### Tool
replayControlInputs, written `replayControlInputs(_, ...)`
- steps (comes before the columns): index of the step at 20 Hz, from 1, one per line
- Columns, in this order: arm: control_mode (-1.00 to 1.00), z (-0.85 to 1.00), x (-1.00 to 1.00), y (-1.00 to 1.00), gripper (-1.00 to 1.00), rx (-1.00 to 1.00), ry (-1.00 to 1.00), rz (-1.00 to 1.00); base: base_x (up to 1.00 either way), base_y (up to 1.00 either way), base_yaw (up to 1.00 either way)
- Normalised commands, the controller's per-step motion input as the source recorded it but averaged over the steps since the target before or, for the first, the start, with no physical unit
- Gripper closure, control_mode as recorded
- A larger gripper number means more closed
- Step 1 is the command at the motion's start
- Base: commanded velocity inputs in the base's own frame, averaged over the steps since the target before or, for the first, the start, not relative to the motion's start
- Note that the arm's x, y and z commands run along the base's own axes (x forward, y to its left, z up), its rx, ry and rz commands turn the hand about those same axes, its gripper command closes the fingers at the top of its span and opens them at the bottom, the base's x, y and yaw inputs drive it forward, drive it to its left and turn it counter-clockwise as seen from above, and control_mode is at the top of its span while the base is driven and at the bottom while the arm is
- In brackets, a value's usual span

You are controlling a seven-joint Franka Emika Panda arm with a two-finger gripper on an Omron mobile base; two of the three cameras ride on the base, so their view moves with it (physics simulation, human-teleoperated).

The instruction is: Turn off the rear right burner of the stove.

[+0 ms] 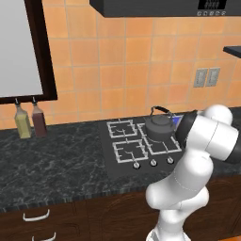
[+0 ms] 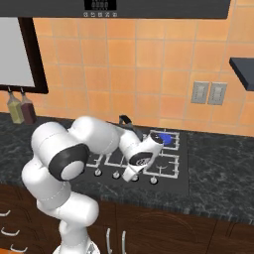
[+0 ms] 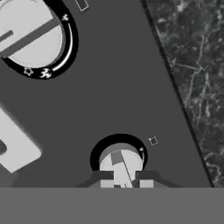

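We saw the arm hide most of the rear right burner (image 2: 167,138); the frame edge cropped one knob (image 3: 30,37).

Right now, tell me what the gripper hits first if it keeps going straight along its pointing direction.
Most likely a round silver knob on the stove. In the hand view it sits directly ahead of the gripper, between the fingertips. How much gap remains is hard to judge.

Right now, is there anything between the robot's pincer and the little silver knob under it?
Nothing. In the hand view, the pincer sits right at the knob, its two fingertips on either side, with only the stove panel's bare black surface around.
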Motion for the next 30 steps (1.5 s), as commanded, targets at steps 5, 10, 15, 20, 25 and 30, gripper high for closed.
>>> replayControlInputs(5, -1.0, -0.43, 0.0, 0.0, 1.0, -0.01, 0.15, -0.86, 0.0, 0.0, 0.0)
replayControlInputs(10, -1.0, -0.43, 0.1, 0.0, 1.0, -0.02, 0.15, -0.89, 0.0, 0.0, 0.0)
replayControlInputs(15, -1.0, -0.42, 0.16, 0.01, 1.0, -0.03, 0.11, -0.92, 0.0, 0.0, 0.0)
replayControlInputs(20, -1.0, -0.47, 0.07, 0.0, 1.0, -0.03, 0.12, -0.97, 0.0, 0.0, 0.0)
replayControlInputs(25, -1.0, -0.54, 0.0, 0.0, 1.0, -0.03, 0.08, -1.0, 0.0, 0.0, 0.0)
replayControlInputs(30, -1.0, -0.36, 0.03, 0.02, 1.0, -0.05, 0.06, -0.77, 0.0, 0.0, 0.0)
